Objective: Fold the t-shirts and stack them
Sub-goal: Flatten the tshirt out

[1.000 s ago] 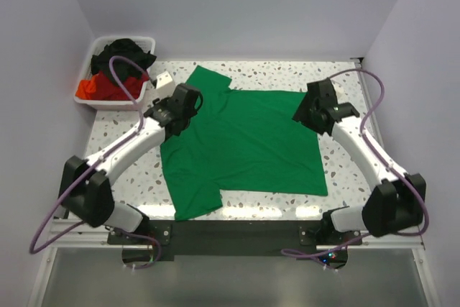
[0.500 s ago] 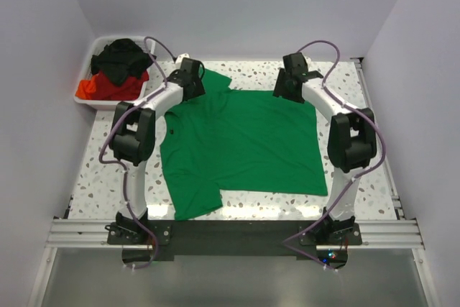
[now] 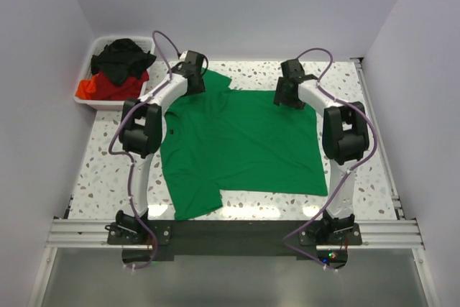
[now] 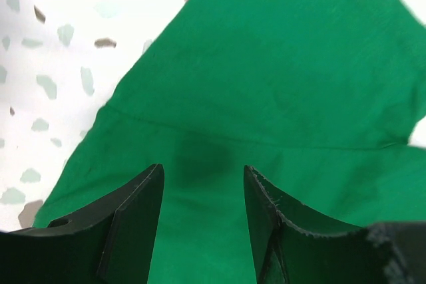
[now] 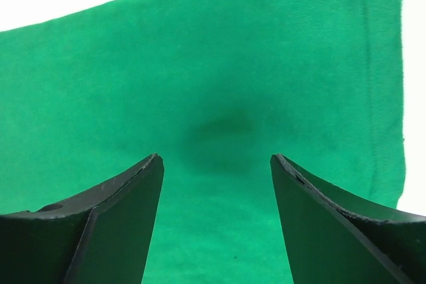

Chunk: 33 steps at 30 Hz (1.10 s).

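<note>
- Bin point(image 3: 108, 103), heaped: blocks far-left corner.
- Walls point(image 3: 36, 70): close left, back, right.
- Table point(image 3: 108, 170): bare strips flank green shirt point(image 3: 244, 141); near centre open between left arm point(image 3: 140, 131) and right arm point(image 3: 345, 134).

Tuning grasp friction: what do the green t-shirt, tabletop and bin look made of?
Green t-shirt: soft knit fabric, likely cotton jersey, with a matte finish. The wrist views show a fine weave, a stitched seam and soft creases.
Tabletop: smooth, hard and white with grey-brown flecks. It looks like terrazzo but may be laminate, and there is a slight sheen near the front edge.
Bin: white with thin rigid walls, probably plastic.
</note>
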Tool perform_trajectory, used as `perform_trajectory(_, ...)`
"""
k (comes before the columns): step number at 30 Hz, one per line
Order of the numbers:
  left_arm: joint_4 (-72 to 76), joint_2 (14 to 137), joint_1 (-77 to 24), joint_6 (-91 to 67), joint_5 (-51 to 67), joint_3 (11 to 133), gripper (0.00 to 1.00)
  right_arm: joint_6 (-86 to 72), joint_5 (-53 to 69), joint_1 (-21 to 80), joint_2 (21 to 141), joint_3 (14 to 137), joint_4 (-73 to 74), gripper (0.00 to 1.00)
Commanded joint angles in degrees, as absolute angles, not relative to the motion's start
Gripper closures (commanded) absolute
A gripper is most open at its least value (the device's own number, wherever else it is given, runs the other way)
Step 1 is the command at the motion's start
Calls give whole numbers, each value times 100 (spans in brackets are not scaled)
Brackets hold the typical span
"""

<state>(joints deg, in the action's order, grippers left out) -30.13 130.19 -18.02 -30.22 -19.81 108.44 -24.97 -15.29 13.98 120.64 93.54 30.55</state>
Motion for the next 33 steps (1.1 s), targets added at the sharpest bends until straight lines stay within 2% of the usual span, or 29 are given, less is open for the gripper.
perform_trajectory(1, -3507, 12999, -1758, -3006, -2100, 10890, 44, -2505, -1679, 1266, 12111, 9466, 3085, 30)
perform_trajectory(7, -3577, 12964, -1758, -3059, -2127, 10424, 43, -2557, -1775, 1248, 12208, 9475, 3155, 29)
perform_trajectory(23, -3876, 13201, -1459, -3471, -2408, 10635, 40, -2593, -1547, 1125, 12814, 9633, 3226, 28)
perform_trajectory(33, -3893, 13517, -1318, -3489, -2347, 11108, 39, -2505, -1389, 923, 13508, 10694, 3541, 28)
